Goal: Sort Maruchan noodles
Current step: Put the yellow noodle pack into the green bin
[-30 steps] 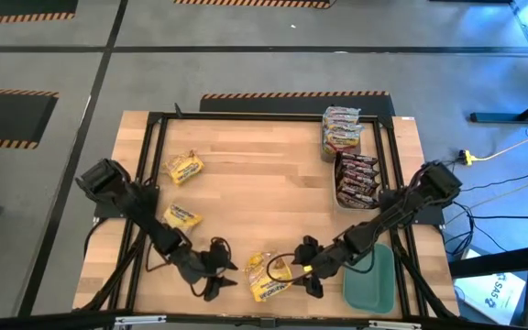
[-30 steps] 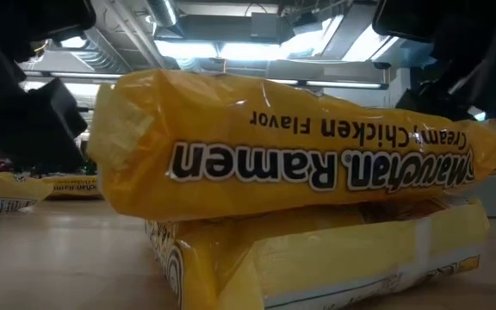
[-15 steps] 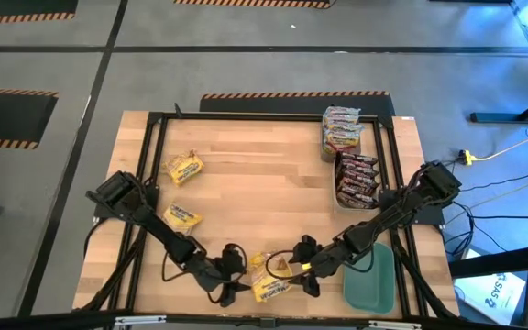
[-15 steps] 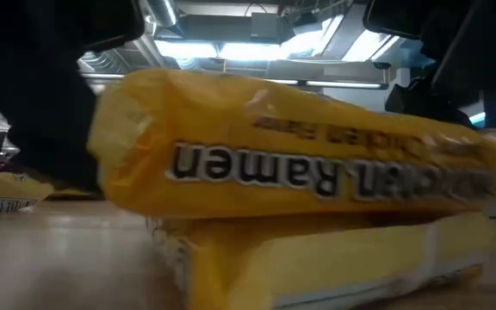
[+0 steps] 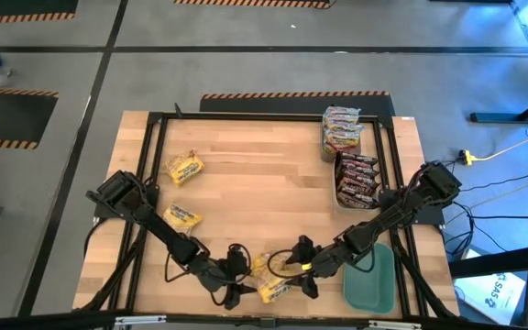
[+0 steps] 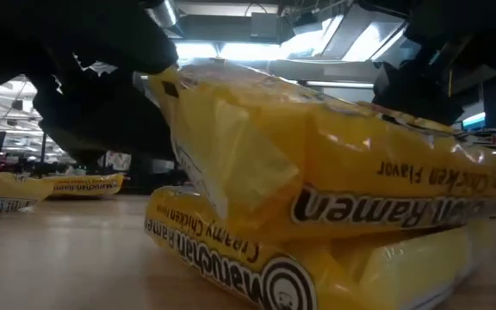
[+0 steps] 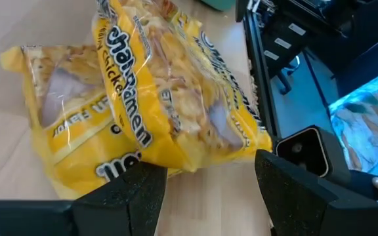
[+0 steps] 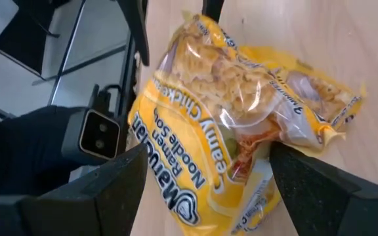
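Observation:
Two yellow Maruchan noodles packets lie stacked (image 5: 269, 275) near the table's front edge. The upper packet (image 6: 334, 164) rests tilted on the lower one (image 6: 231, 258), with its left end raised. My left gripper (image 5: 239, 273) stands open at the stack's left, its fingers on either side of the upper packet's end (image 7: 195, 154). From the right, my right gripper (image 5: 299, 268) also stands open, with the stack (image 8: 222, 118) between its fingers. Two more yellow packets (image 5: 182, 169) (image 5: 181, 217) lie flat on the left. My left gripper comes slanting down from the table's left. One finger (image 7: 140, 187) lies against the packets' edge (image 7: 159, 164). I cannot tell whether the other finger touches. My right gripper comes slanting down from the right, and one finger (image 8: 120, 177) stands at the packet's edge (image 8: 143, 167). I cannot tell whether it touches.
At the back right is a pile of silvery-pink packets (image 5: 341, 128), with dark brown-red packets (image 5: 356, 179) in front of it. A teal bin stands at the front right, under the right arm. A black frame (image 5: 154, 124) runs round the table top.
My left gripper has moved toward the table's right edge, up to the stack, and has stayed open. The upper packet lay level across the lower one. It has now turned and tipped, with its left end raised.

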